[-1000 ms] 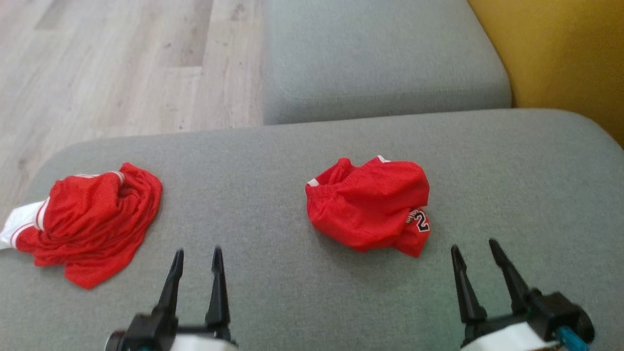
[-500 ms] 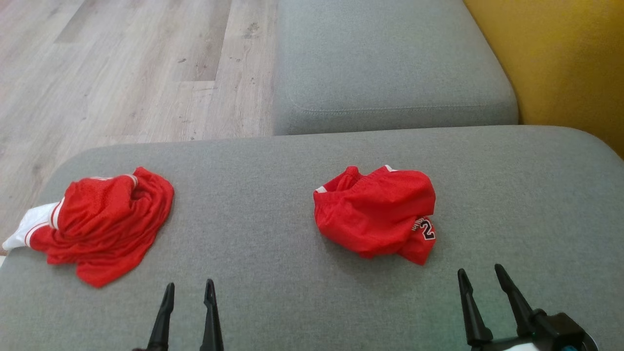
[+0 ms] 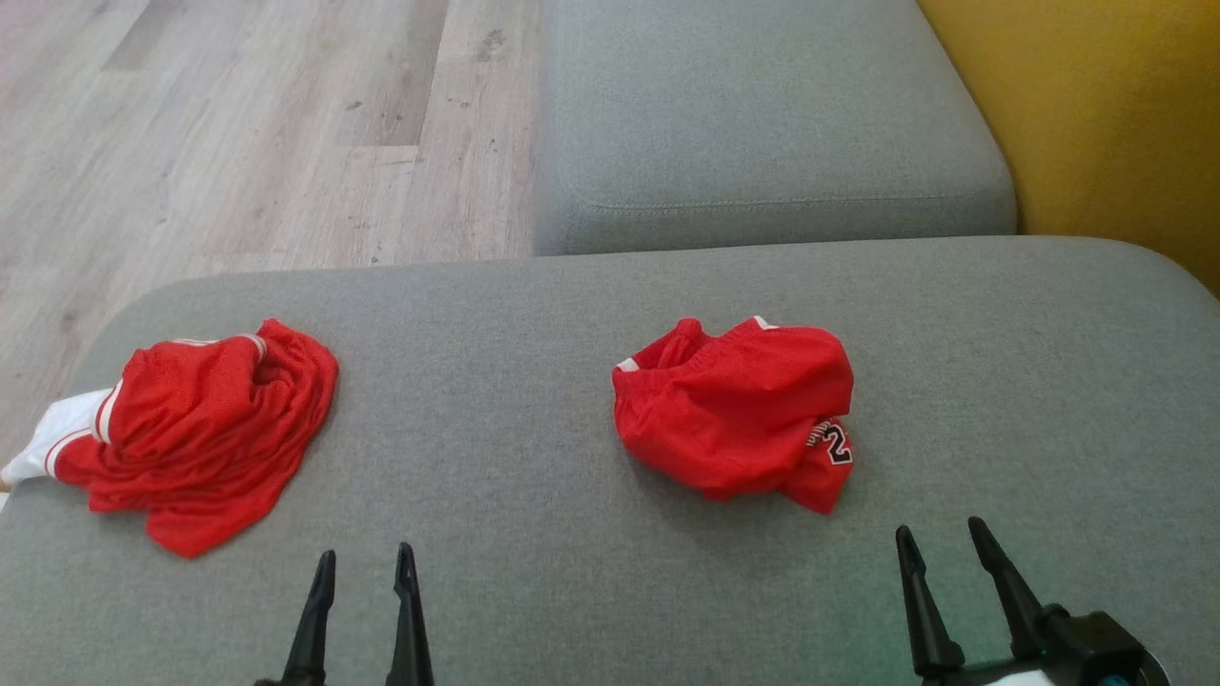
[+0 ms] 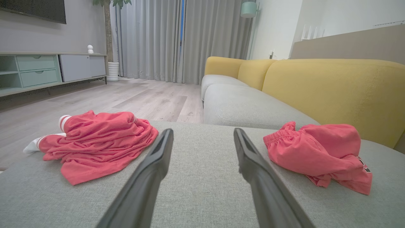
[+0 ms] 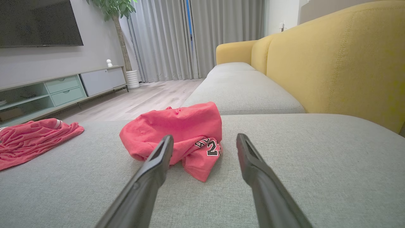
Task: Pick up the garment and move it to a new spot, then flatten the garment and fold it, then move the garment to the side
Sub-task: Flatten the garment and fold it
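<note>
Head view: the left gripper [image 3: 367,550] and the right gripper [image 3: 938,526] both hang low over the grey seat cushion [image 3: 534,591], fingers spread, nothing between them. The numbered garment [image 3: 734,410] lies ahead of the right gripper and a little to its left, apart from its tips; the striped garment [image 3: 200,429] lies ahead and to the left of the left gripper, at the cushion's edge. I judge that the arms wait like this because no pick-up has begun, and that the numbered garment, lying ahead between the two grippers, is the piece to take.

Left wrist view: the left gripper [image 4: 203,131] points at bare cushion, its fingers wide; the striped garment [image 4: 98,142] sits to their left and the numbered garment [image 4: 316,152] to their right; neither is touched.

Right wrist view: the right gripper [image 5: 205,136] is spread too; the numbered garment [image 5: 177,126] lies just beyond its left finger. It is a crumpled red mound, its elastic waistband bunched at the far side; a black-and-white number patch shows on the flap nearest the fingers. It looks soft and limp, and will likely sag when lifted.
</note>
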Motion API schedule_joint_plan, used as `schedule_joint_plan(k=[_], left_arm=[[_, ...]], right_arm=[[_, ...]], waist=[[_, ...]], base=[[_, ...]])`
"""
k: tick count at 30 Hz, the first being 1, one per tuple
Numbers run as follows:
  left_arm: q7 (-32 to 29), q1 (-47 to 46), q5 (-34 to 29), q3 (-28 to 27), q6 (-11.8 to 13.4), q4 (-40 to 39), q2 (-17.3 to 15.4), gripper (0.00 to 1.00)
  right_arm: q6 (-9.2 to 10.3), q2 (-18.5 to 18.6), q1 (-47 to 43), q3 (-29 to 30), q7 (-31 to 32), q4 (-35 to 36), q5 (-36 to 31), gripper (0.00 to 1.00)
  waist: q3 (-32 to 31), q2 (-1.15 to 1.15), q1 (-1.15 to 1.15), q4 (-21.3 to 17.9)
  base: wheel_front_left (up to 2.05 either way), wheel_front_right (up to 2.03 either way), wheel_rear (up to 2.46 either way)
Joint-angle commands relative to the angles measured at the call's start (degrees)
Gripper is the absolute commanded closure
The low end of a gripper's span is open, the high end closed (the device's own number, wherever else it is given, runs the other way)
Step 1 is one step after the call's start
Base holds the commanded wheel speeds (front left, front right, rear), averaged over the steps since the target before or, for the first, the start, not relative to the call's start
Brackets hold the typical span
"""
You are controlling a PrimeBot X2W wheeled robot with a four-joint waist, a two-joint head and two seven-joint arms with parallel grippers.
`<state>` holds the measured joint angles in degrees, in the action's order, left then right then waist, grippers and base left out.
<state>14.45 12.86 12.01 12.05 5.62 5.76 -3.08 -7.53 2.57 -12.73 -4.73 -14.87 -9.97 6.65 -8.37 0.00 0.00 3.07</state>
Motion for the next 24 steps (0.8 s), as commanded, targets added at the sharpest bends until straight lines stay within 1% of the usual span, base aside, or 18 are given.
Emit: schedule_joint_plan(k=[1,10,13,15,18,21,24], left_arm=[[0.5,-3.3,-0.8,-1.7,0.2,-1.7,0.2,0.0],[0.5,-3.4,-1.1,-1.2,0.0,-1.3,0.2,0.0],[0.5,-4.3,-0.9,-0.5,-1.1,-0.2,0.2,0.0],[0.5,-5.8,0.4,0.1,-2.0,1.3,0.2,0.0],[0.5,-10.6,2.2,1.7,-3.3,4.5,0.2,0.0],[0.3,-18.1,3.6,4.7,-4.6,8.9,0.2,0.0],[-2.8,-27.3,4.8,8.6,-5.9,13.5,0.2,0.0]], right_arm=[[0.04,0.3,2.4,-1.0,-0.1,1.8,0.1,0.0],[0.04,0.3,2.7,-1.3,-0.1,1.7,0.0,0.0],[0.04,0.3,3.2,-1.6,-0.1,1.6,-0.3,0.0],[0.04,0.3,3.7,-2.2,-0.1,1.5,-0.8,0.0],[0.04,0.3,4.8,-3.3,-0.1,1.6,-1.5,0.0],[0.04,0.3,6.2,-4.8,-0.1,1.8,-2.2,0.0],[0.04,0.3,7.9,-6.7,-0.1,2.0,-3.0,0.0]], waist=[[0.1,0.0,0.0,0.0],[0.8,0.0,0.0,-0.2],[1.7,0.0,0.0,-0.7],[2.5,0.0,0.0,-1.3],[4.4,0.0,0.0,-2.5],[6.9,0.0,0.0,-4.0],[9.6,0.0,0.0,-5.7]], base=[[0.0,0.0,0.0],[0.0,0.0,0.0],[0.0,0.0,0.0],[0.0,0.0,0.0],[0.0,0.0,0.0],[0.0,0.0,0.0],[0.0,0.0,0.0]])
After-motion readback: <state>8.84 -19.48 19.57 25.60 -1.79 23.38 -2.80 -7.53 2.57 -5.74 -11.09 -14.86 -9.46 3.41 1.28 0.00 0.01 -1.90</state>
